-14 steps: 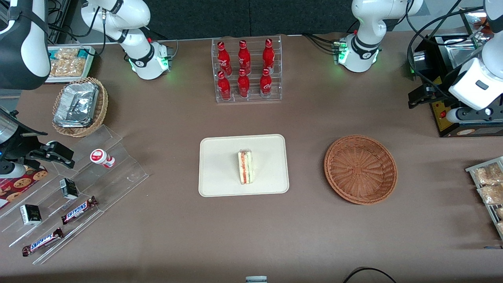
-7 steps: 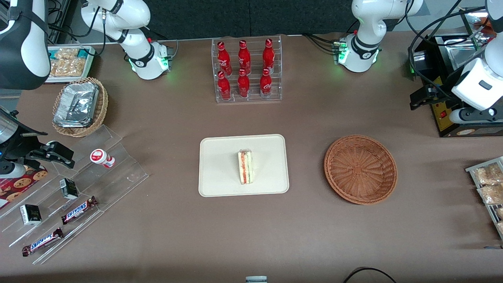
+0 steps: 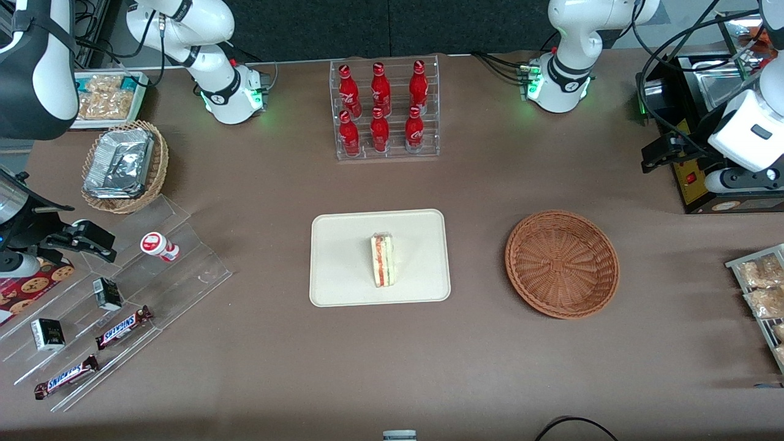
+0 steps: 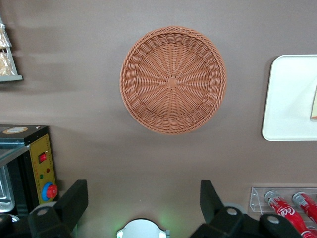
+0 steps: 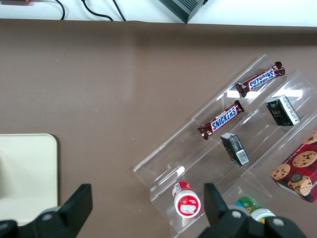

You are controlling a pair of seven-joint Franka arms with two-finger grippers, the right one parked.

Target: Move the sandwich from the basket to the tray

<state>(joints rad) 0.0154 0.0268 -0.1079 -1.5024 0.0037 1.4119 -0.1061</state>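
The sandwich, a white bread wedge with red and green filling, stands on the cream tray at the table's middle. The reddish-brown wicker basket sits beside the tray, toward the working arm's end, and holds nothing. My left gripper is open and empty. It hangs above the table, farther from the front camera than the basket, next to a black machine. The left wrist view shows the empty basket, part of the tray, a sliver of the sandwich, and the gripper with its fingers wide apart.
A clear rack of red bottles stands farther from the front camera than the tray. A black machine and a rack of bagged snacks are at the working arm's end. A stepped acrylic stand and a tan basket with foil containers are at the parked arm's end.
My left gripper and wrist have drifted slightly toward the working arm's end of the table, away from the basket. The sandwich, tray and basket have not moved.
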